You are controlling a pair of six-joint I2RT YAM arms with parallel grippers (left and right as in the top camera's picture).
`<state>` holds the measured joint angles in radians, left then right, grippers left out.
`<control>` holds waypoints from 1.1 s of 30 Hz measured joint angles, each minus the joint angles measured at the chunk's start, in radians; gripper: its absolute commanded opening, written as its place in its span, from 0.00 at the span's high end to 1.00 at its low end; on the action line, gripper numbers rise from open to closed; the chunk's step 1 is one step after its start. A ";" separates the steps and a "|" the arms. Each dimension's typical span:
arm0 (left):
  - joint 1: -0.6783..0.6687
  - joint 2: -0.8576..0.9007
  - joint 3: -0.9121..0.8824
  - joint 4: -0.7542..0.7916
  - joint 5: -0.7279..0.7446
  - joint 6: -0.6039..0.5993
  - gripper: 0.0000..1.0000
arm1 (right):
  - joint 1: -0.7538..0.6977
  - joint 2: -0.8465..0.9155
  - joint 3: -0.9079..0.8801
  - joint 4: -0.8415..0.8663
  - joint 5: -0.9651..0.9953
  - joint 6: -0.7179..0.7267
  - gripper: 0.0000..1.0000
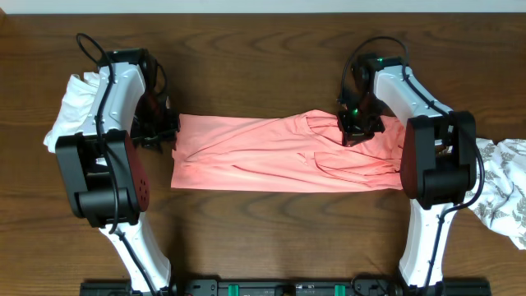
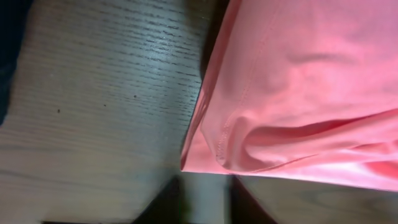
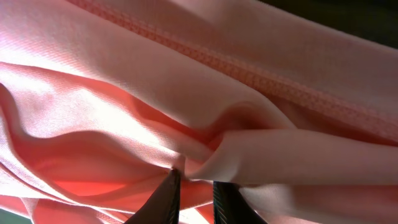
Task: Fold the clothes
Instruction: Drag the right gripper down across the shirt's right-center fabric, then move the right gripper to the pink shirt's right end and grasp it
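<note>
The clothes [image 1: 263, 156], one salmon-pink garment, lie stretched left to right across the middle of the table, with folds bunched toward the upper right. My left gripper [image 1: 164, 131] is at the garment's left edge. In the left wrist view the left gripper [image 2: 208, 186] has its jaws slightly apart with bare wood between them, and the hemmed corner of the clothes [image 2: 211, 155] lies just beyond the tips. My right gripper [image 1: 359, 130] sits on the garment's upper right part. In the right wrist view the right gripper [image 3: 194, 183] pinches a puckered fold of the clothes [image 3: 186, 93].
A crumpled white garment [image 1: 70, 111] lies at the far left behind the left arm. A white cloth with grey leaf print [image 1: 501, 189] lies at the right edge. Dark wooden table [image 1: 263, 66] surrounds the garment, and both arm bases stand along the front edge.
</note>
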<state>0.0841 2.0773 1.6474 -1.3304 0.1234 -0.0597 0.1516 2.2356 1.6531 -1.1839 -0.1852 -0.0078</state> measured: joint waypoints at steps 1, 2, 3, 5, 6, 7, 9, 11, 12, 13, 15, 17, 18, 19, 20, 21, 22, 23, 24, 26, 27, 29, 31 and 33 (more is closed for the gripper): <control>0.000 0.000 0.000 0.000 0.001 0.001 0.94 | 0.000 0.000 0.000 0.000 0.000 0.000 0.82; 0.000 0.000 0.000 0.000 0.002 0.005 0.94 | 0.000 0.000 0.000 0.000 0.000 0.000 0.82; 0.000 0.000 0.000 0.000 0.006 0.005 0.94 | 0.000 0.000 0.000 0.000 0.000 0.000 0.82; 0.000 0.000 0.001 0.005 0.030 0.005 0.94 | 0.000 0.000 0.000 0.000 0.001 0.000 0.82; 0.000 0.000 0.002 0.014 0.046 0.005 0.94 | 0.000 0.000 0.000 0.000 0.000 0.000 0.83; -0.002 -0.004 0.002 0.034 0.067 0.008 0.94 | 0.000 0.000 0.000 0.000 0.001 0.000 0.83; -0.008 -0.021 0.002 0.088 0.113 0.016 0.94 | 0.000 0.000 0.000 0.000 0.002 0.000 0.84; -0.027 -0.056 0.003 0.141 0.151 0.032 0.94 | 0.000 0.000 0.000 0.001 0.004 0.000 0.84; -0.042 -0.079 0.003 0.166 0.166 0.040 0.94 | 0.000 0.000 0.000 0.001 0.004 0.000 0.84; -0.056 -0.093 0.005 0.181 0.174 0.045 0.94 | 0.000 0.000 0.000 0.001 0.004 0.000 0.85; -0.094 -0.117 0.014 0.219 0.192 0.058 0.94 | 0.000 0.000 0.000 0.002 0.005 0.000 0.84; -0.131 -0.124 0.017 0.249 0.207 0.064 0.95 | 0.000 0.000 0.000 0.002 0.005 0.000 0.84; -0.146 -0.122 0.016 0.259 0.212 0.066 0.94 | 0.000 0.000 0.000 0.001 0.005 0.000 0.85; -0.160 -0.118 0.011 0.270 0.215 0.068 0.94 | 0.000 0.000 0.000 0.001 0.005 0.000 0.84; -0.173 -0.114 0.002 0.280 0.218 0.068 0.94 | 0.000 0.000 0.000 0.001 0.005 0.000 0.85; -0.180 -0.109 -0.007 0.284 0.219 0.069 0.94 | 0.000 0.000 0.000 0.001 0.005 0.000 0.85; -0.187 -0.101 -0.022 0.285 0.220 0.069 0.94 | -0.001 0.000 0.000 0.001 0.005 0.000 0.85; -0.190 -0.094 -0.032 0.285 0.222 0.069 0.94 | -0.002 0.000 0.000 0.000 0.005 0.000 0.85; -0.193 -0.084 -0.049 0.288 0.222 0.069 0.94 | -0.004 0.000 0.000 0.000 0.004 0.001 0.85; -0.193 -0.068 -0.084 0.291 0.222 0.069 0.94 | -0.011 0.000 0.000 0.000 0.001 0.003 0.85; -0.193 -0.059 -0.108 0.292 0.222 0.069 0.94 | -0.018 0.000 0.000 0.000 -0.001 0.004 0.85; -0.193 -0.050 -0.151 0.294 0.222 0.069 0.91 | -0.027 0.000 0.000 0.000 -0.002 0.004 0.84; -0.193 -0.048 -0.195 0.307 0.222 0.073 0.87 | -0.040 0.000 0.000 0.000 -0.004 0.004 0.83; -0.193 -0.048 -0.231 0.323 0.222 0.076 0.85 | -0.051 0.000 0.000 0.000 -0.005 0.005 0.82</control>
<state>-0.1085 2.0296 1.4162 -1.0077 0.3454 0.0158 0.1005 2.2356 1.6531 -1.1839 -0.1902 -0.0032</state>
